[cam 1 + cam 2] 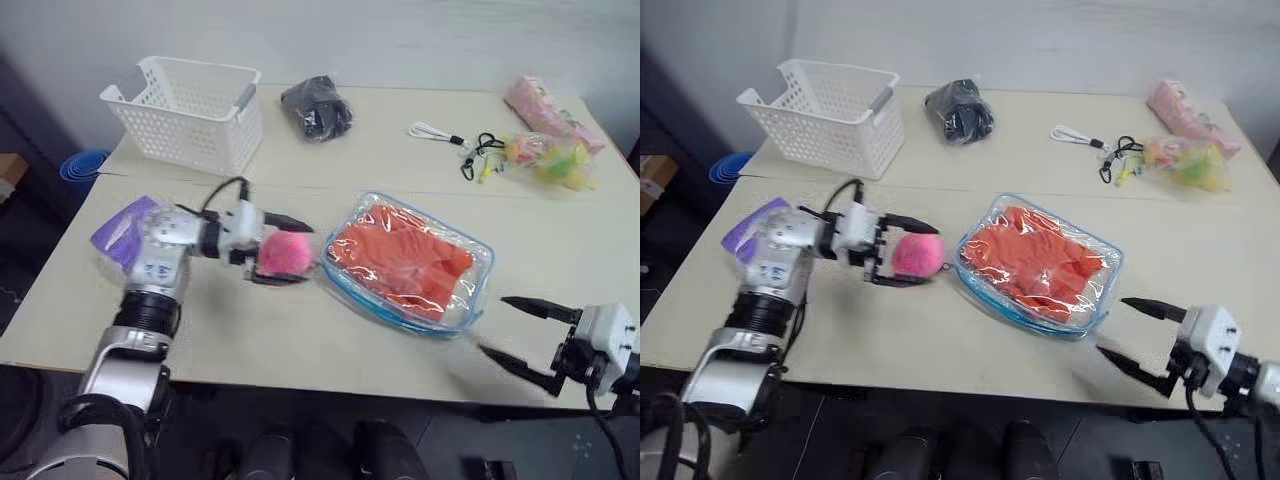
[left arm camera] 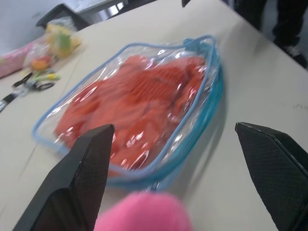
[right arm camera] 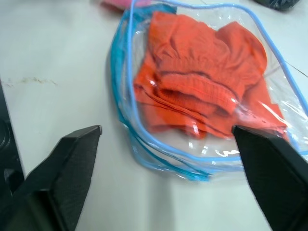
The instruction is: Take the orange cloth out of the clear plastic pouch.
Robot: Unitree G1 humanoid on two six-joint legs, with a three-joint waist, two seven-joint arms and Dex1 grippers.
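Cloth, orange-red folded fabric (image 1: 400,262), centre frame inside clear blue-edged plastic pouch (image 1: 478,292): soft, light; pinch bunched folds. Pouch slippery. Left gripper (image 1: 283,250) and right gripper (image 1: 518,331): fingers apart, empty.

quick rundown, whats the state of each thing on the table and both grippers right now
orange cloth: inside the pouch, crumpled
clear plastic pouch: flat on table, cloth inside
left gripper: open, pink plush toy below its fingers
right gripper: open, empty, beside the pouch
white basket: upright
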